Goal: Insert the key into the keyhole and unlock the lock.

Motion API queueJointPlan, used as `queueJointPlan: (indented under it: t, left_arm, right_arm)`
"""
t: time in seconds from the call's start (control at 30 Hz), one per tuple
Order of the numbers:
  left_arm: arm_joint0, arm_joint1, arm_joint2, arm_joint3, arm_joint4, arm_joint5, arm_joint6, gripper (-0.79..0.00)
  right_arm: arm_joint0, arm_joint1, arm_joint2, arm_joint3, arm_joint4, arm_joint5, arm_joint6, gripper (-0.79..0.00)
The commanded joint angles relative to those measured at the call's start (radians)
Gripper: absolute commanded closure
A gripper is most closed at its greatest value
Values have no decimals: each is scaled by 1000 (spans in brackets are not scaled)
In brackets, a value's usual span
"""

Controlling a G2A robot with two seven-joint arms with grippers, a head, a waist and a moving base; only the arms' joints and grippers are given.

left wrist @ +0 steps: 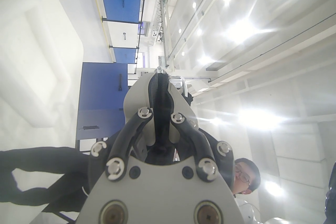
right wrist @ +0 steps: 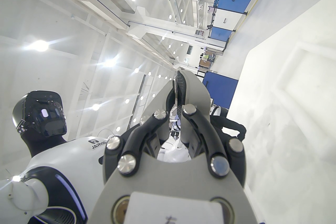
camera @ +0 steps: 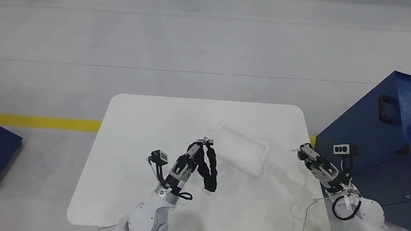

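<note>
Top view: left end effector (camera: 199, 147) pinches a limp black cable lock (camera: 210, 168), best steadied near its metal head (camera: 205, 140). The right end effector (camera: 302, 151) clamps a thin, likely slippery key (camera: 295, 149).

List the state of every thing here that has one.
left end effector: shut on the lock.
lock: gripped, key not inserted.
right end effector: shut on the key.
key: gripped, apart from the lock.
tray: lying flat on the table.
</note>
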Motion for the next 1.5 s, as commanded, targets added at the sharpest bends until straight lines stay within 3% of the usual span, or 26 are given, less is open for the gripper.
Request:
queueJointPlan:
  t: [0.0,0.17,0.37,0.5,0.83,1.47]
  left_arm:
    - [1,-1,-5,8,60,-28,-3,0]
    - [-3,-8,-11,18,183,-115,4,0]
    - [-8,-18,-15,17,191,-115,-5,0]
    - [-12,-23,-21,19,221,-162,-20,0]
    - [-39,-45,-31,52,444,-274,51,0]
    - [-41,-55,-30,58,493,-257,72,0]
  right_arm:
    - [0,0,0,0,0,0,0,0]
    - [0,0,0,0,0,0,0,0]
    - [0,0,0,0,0,0,0,0]
    - [0,0,0,0,0,0,0,0]
    - [0,0,0,0,0,0,0,0]
    - [0,0,0,0,0,0,0,0]
